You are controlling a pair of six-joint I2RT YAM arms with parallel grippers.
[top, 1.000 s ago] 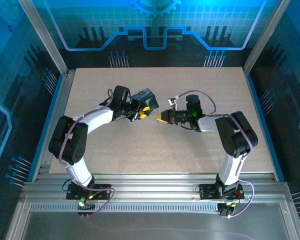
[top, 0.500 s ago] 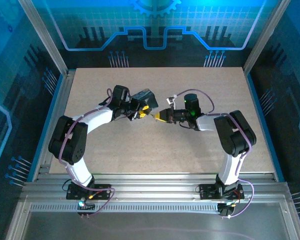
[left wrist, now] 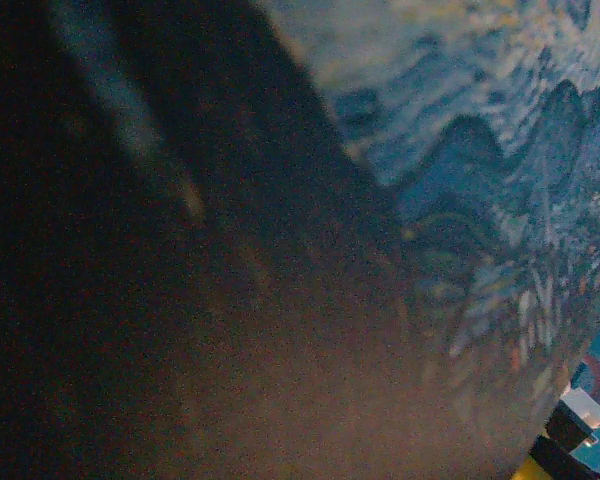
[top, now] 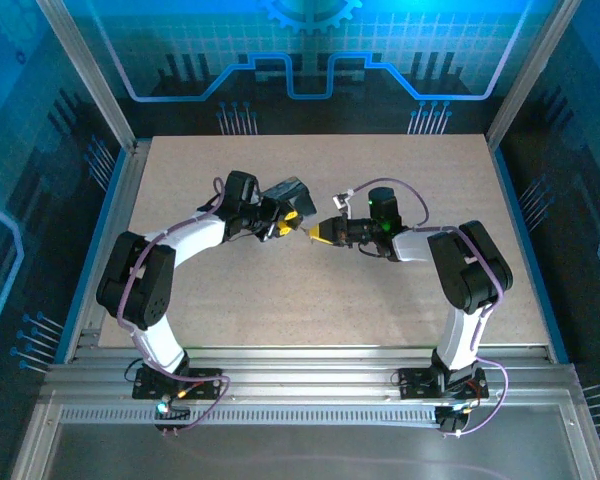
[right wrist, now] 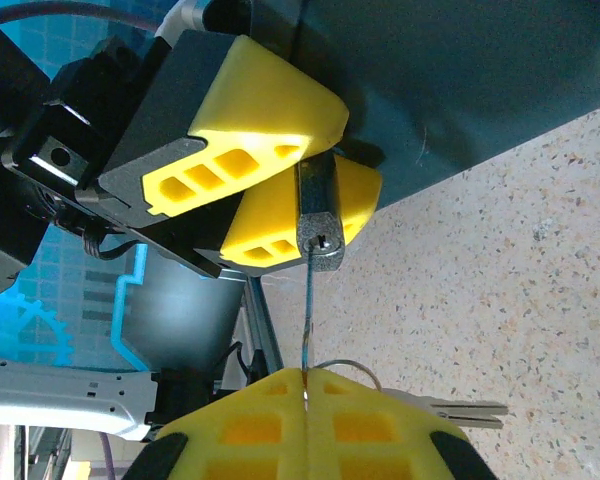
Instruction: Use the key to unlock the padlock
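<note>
Padlock [right wrist: 318,215] and key [right wrist: 308,310] meet end to end in the right wrist view. We see the left fingers [right wrist: 265,120] closed on the padlock. Their two yellow pads pinch its small dark body from either side, and its keyhole face points down toward the other arm. The pads hide the shackle, so we cannot tell whether it is latched.

The right fingers [right wrist: 240,420] are pressed together with almost no gap and grip the key by its head. The thin blade stands straight up from them, and its tip reaches the keyhole. How deep it sits we cannot tell. A thin key ring [right wrist: 352,368] loops out just above these fingers, and a second key [right wrist: 467,408] juts to the right beside them.

From the top external camera, we find both arms bent inward so that their yellow tips nearly meet over the middle of the surface [top: 380,170]. The padlock and key are between the tips, held up off the speckled board, and are too small to make out from there.

A dark box [top: 288,189] lies just behind the left fingers. In the left wrist view its blue swirl picture looms very close and blurred. In the right wrist view its dark teal side rises behind the padlock.
</note>
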